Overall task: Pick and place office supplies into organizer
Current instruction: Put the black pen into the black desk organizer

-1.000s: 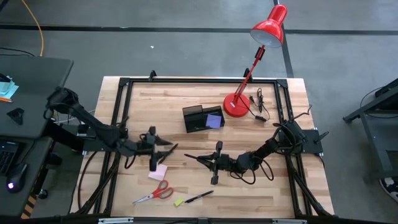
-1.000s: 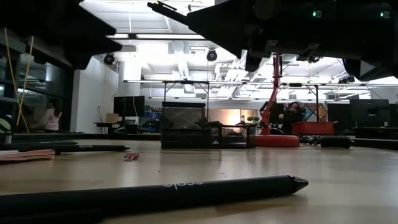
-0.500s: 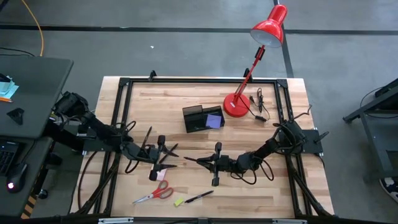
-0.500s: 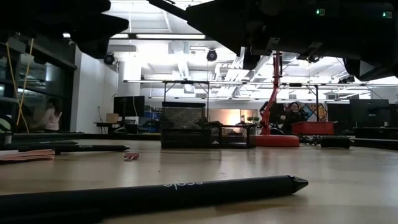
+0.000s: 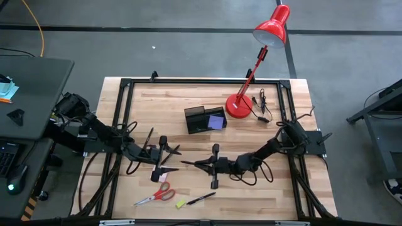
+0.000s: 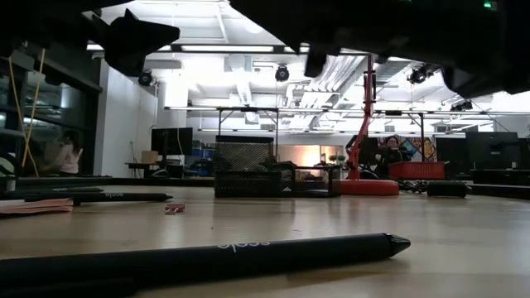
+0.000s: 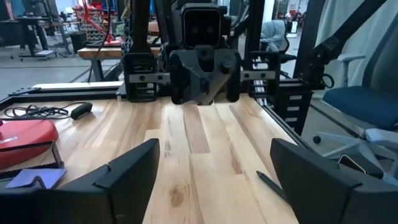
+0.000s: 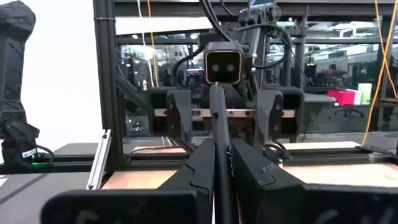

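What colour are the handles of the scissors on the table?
Red. The scissors show best in the high view, near the table's front edge.

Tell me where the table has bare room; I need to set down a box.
Bare wood lies along the far edge, left of the organizer up to the frame. Another patch lies in the near right corner, right of the black pen. The middle is crowded by both arms; the near left holds the scissors and pink pad.
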`<state>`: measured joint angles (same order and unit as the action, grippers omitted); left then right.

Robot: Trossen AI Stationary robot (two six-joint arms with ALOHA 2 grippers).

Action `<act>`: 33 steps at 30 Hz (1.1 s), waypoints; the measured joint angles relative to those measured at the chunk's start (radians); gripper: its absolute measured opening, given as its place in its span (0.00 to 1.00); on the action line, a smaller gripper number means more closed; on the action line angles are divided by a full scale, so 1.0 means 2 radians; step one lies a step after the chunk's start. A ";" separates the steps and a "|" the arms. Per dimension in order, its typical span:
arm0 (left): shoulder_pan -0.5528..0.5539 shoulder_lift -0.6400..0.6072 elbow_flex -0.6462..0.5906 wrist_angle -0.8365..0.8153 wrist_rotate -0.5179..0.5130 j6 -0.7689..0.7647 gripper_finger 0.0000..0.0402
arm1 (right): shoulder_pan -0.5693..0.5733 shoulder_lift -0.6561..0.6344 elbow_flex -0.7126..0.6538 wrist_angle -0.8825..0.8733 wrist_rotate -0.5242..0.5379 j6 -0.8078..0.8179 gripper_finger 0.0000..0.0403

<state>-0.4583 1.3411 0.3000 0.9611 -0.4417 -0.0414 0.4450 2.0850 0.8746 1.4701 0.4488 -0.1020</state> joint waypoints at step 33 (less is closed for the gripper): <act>0.000 0.000 0.000 0.020 -0.009 0.004 0.32 | -0.030 0.000 0.063 -0.127 -0.019 0.030 0.05</act>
<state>-0.4583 1.3411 0.3000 1.0008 -0.4606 -0.0338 0.3855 2.0850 1.0004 1.2152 0.4114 -0.0418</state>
